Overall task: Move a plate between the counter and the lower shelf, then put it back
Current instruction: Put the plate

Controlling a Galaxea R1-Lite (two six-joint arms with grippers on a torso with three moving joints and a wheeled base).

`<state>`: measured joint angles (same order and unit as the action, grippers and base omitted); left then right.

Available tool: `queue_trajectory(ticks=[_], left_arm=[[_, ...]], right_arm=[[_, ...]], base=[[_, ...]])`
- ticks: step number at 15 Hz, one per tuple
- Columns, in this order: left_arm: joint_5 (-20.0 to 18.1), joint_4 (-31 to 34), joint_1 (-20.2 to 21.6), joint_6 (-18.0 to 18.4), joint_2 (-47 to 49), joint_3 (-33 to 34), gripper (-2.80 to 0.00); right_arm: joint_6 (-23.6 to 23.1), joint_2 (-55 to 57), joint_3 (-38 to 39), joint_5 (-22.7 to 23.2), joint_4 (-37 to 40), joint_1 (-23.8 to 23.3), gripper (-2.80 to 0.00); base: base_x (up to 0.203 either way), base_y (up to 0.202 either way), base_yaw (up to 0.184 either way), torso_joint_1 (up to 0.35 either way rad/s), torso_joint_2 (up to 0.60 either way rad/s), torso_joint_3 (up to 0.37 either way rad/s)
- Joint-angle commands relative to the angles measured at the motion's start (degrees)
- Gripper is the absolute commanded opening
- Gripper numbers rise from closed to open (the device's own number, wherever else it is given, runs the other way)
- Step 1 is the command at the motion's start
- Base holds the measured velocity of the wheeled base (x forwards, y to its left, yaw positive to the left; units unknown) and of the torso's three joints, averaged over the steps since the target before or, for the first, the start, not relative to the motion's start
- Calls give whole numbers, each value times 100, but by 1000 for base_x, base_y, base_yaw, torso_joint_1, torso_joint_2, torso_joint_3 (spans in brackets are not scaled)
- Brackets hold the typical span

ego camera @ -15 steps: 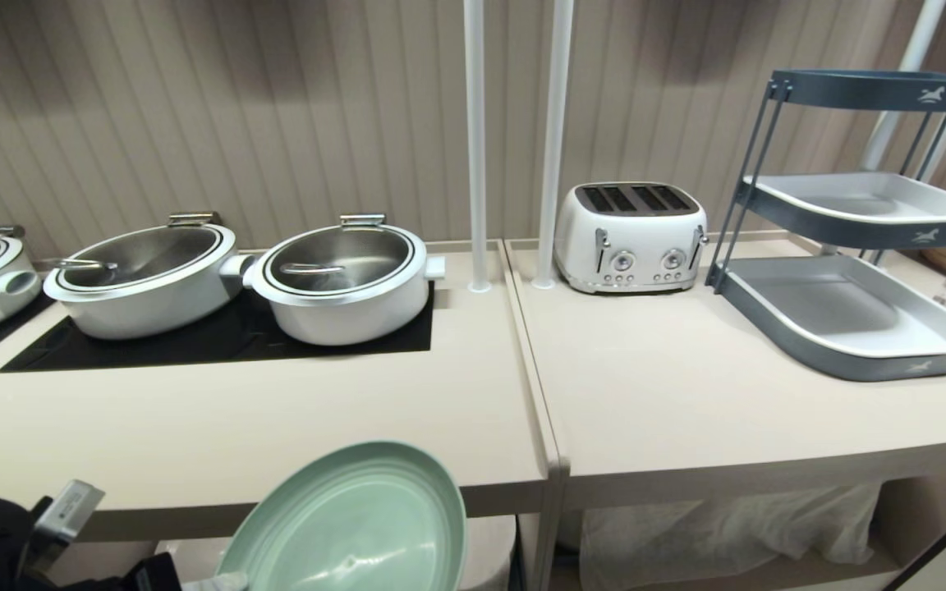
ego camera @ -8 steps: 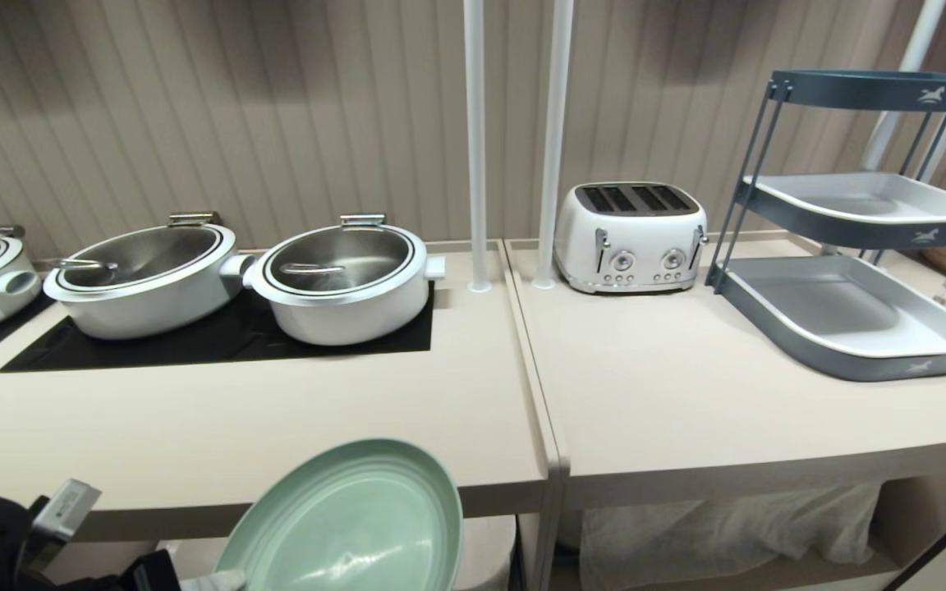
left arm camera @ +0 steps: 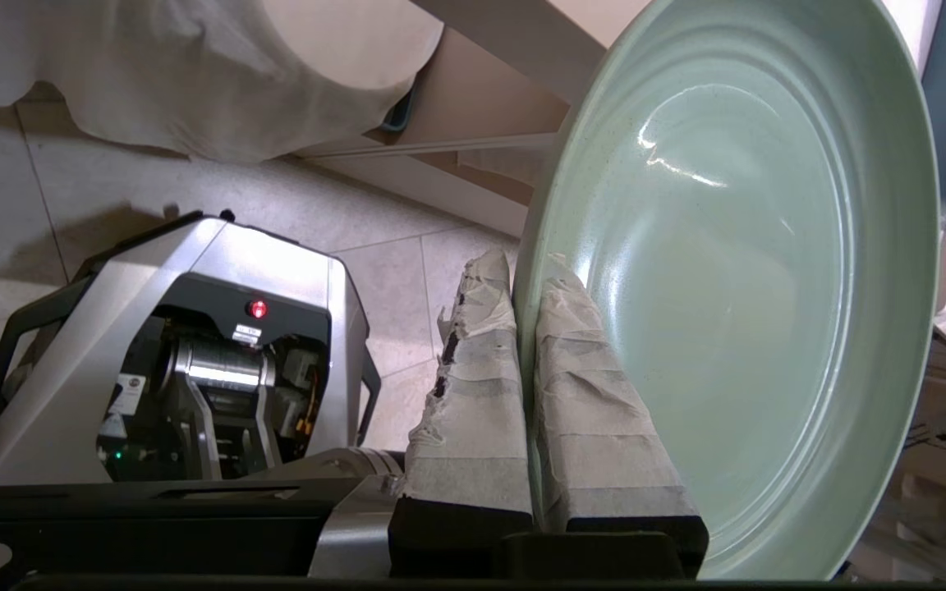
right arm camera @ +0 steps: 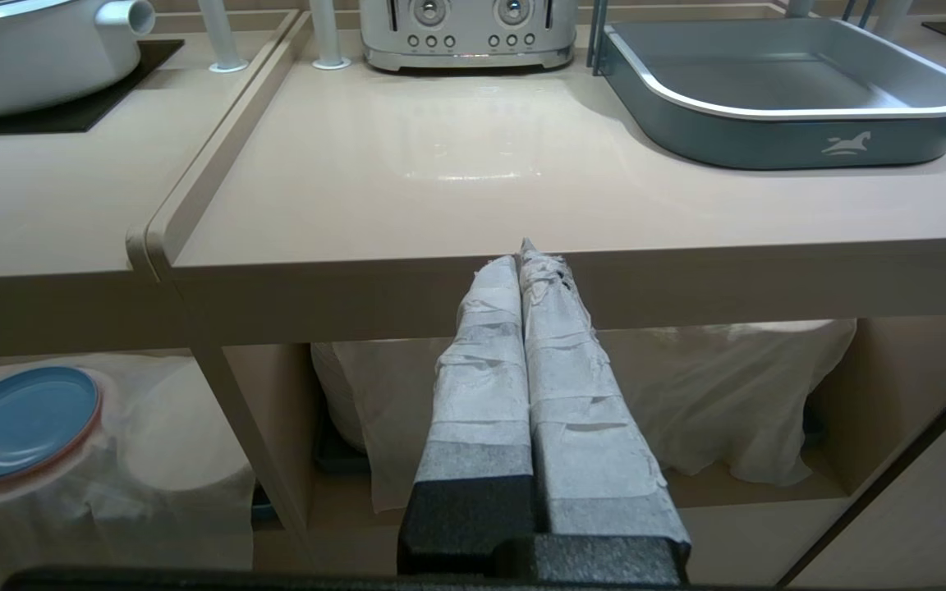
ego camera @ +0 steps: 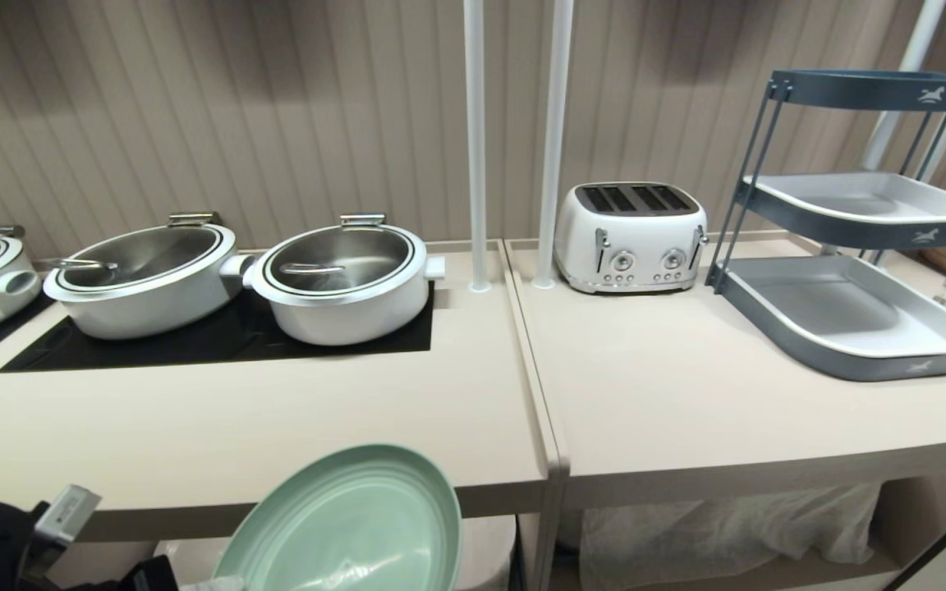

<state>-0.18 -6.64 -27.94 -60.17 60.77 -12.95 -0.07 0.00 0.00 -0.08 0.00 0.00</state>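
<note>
Now left hand (left arm camera: 522,271) still pinching plate (ego camera: 350,525) rim, plate at same height before counter (ego camera: 276,427) edge.

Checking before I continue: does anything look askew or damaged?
The left claw pinches the plate by its rim, steeply tilted before the counter edge. The tape on its fingers is frayed. Nothing is spilled.

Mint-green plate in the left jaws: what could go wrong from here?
1. The left gripper pinches only the rim of the plate, so the tilted plate could twist or slip out.
2. The plate hangs in front of the front edge of the counter, partly overlapping it; moving it forward or up without enough clearance could strike that edge.
</note>
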Motion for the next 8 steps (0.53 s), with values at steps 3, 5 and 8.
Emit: queue_trajectory(ticks=[3, 5, 8], left_arm=[[-2, -4, 43, -138, 5, 21, -280], [-8, -4, 43, -153, 14, 21, -280], [-43, -4, 51, -153, 23, 12, -280]], right_arm=[[-1, 0, 0, -1, 0, 0, -280], [-1, 0, 0, -1, 0, 0, -280], [-1, 0, 0, -1, 0, 0, -280]], base=[[0, 0, 0, 0, 0, 0], [0, 0, 0, 0, 0, 0], [0, 0, 0, 9, 2, -2]])
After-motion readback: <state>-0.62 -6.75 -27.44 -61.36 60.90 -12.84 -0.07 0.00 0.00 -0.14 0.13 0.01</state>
